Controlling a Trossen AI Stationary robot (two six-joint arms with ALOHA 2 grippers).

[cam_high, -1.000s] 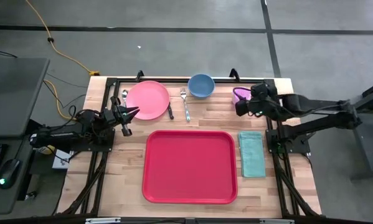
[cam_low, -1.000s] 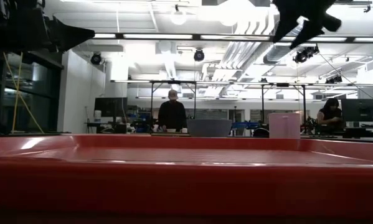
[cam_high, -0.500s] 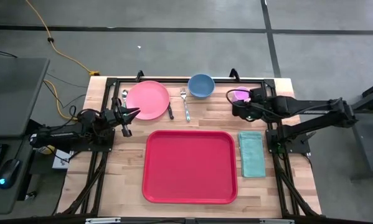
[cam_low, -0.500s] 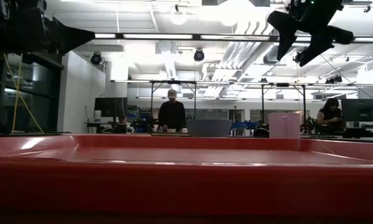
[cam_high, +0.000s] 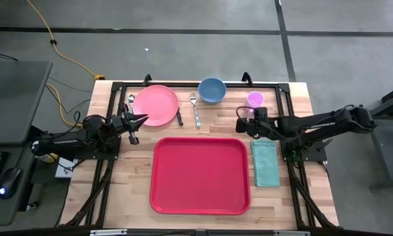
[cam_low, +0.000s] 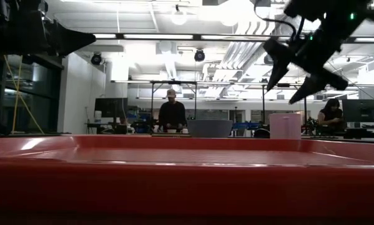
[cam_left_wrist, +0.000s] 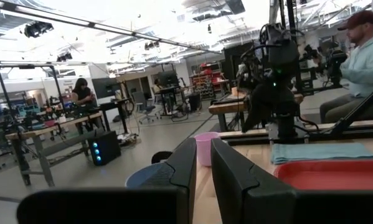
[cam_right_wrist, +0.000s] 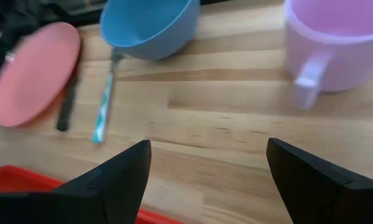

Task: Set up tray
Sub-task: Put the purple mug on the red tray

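The tray is a large red plastic rectangle with rounded corners and a raised rim, lying flat and bare at the middle of the wooden table, toward its near edge. Its long axis runs left to right across the table. In the low view its rim fills the foreground. Just right of it lies a folded teal cloth. Beyond it, in a row, sit a spoon, a pink plate, a dark knife, a fork, a blue bowl and a pink mug. The right gripper hovers with jaws wide open near the mug, off the tray's far right corner. The left gripper waits by the plate, jaws nearly closed, holding nothing.
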